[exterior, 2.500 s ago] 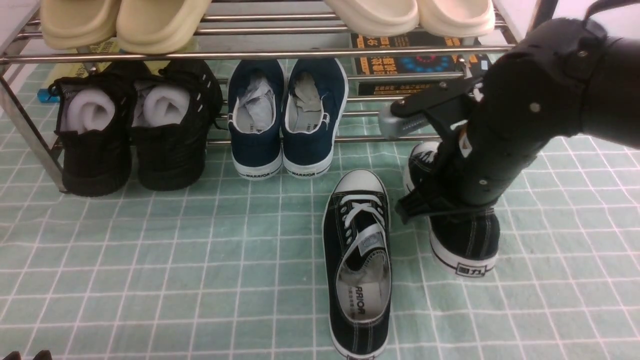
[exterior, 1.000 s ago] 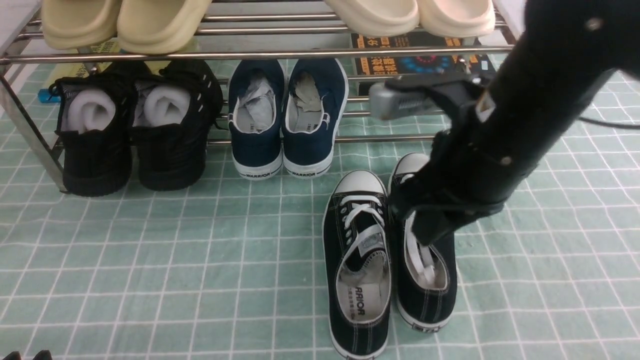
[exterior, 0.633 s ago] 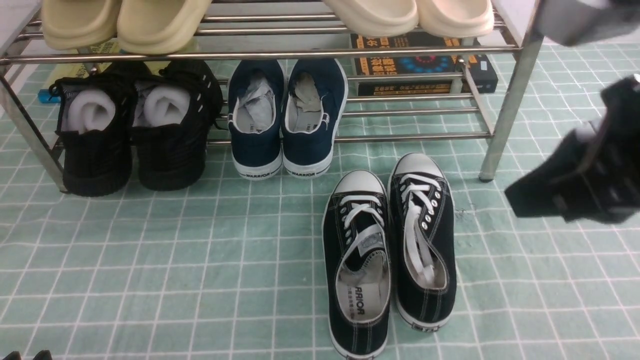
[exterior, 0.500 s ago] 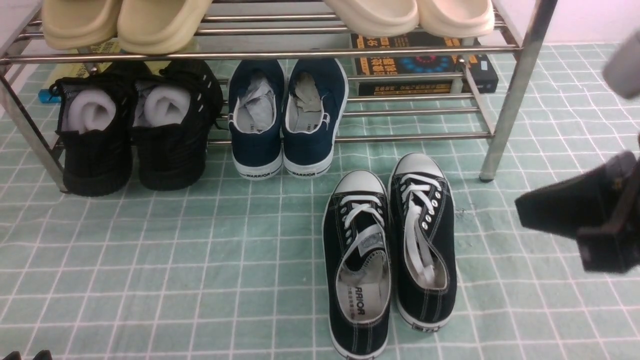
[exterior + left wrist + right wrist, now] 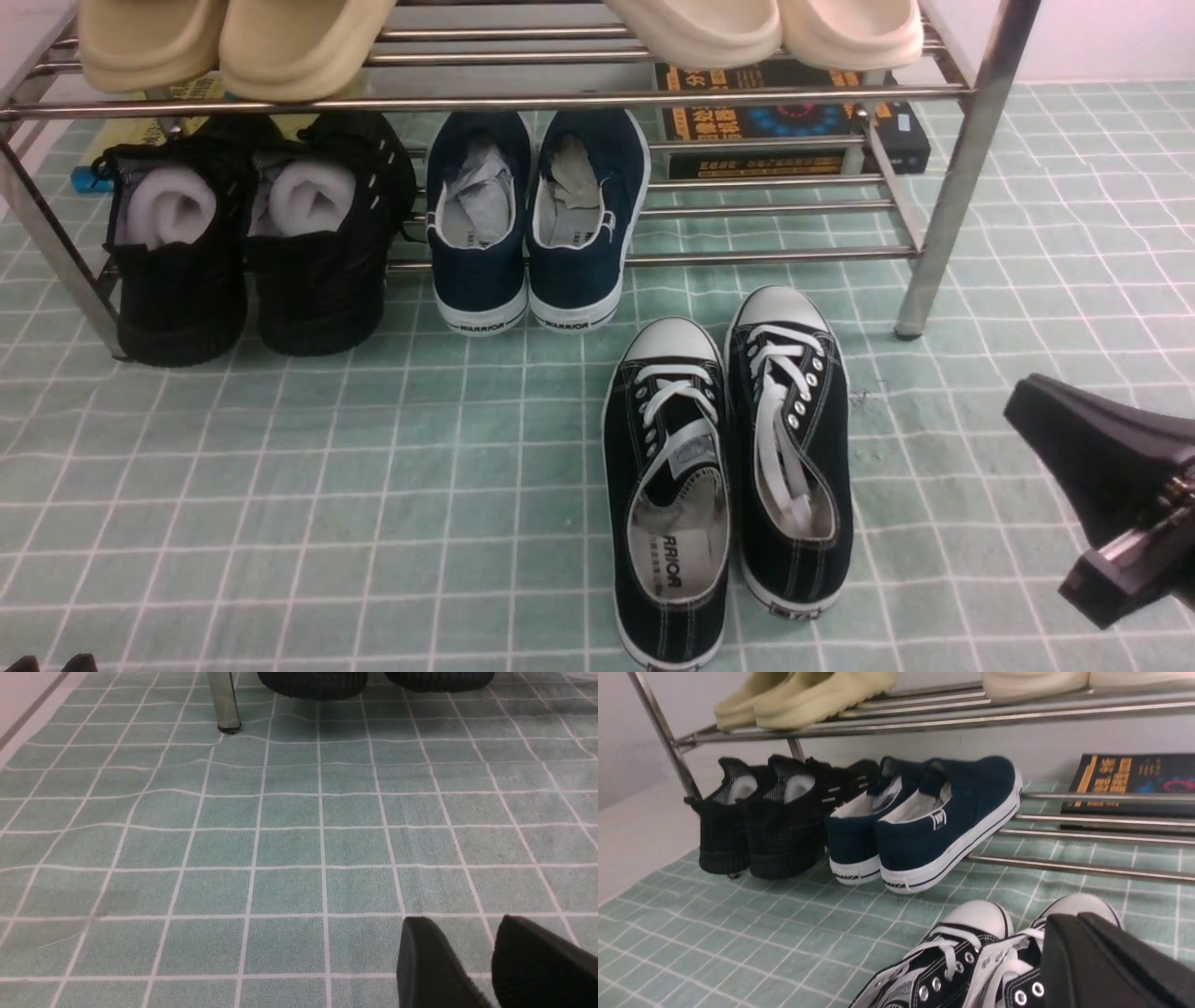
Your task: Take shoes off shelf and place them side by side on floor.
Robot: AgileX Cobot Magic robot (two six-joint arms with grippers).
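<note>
1. We locate the shoes on the floor, in front of the shelf. Both stand upright, toe caps toward the shelf, heels toward us.
2. We check the spacing: the two shoes lie parallel with their inner sides touching or very nearly so. The left-hand one sits slightly nearer to us than the other, so the toes are not level.
3. We confirm that neither shoe rests on a shelf tube. The lower tier section behind them is empty; a dark box lies behind its tubes.
4. We note the other footwear: the navy pair and the black knit pair on the lower tier, and cream slippers on the upper tier. None of these belongs to the task.
5. We read the right hand at the right edge of the front view, clear of the shoes and holding nothing, its fingers closed.
6. We read the left hand from its wrist view: low over bare floor, fingers a narrow gap apart, nothing between them.
7. We judge the task essentially complete: both shoes are off the shelf and side by side. At most, levelling the toes remains, which we consider optional.
</note>
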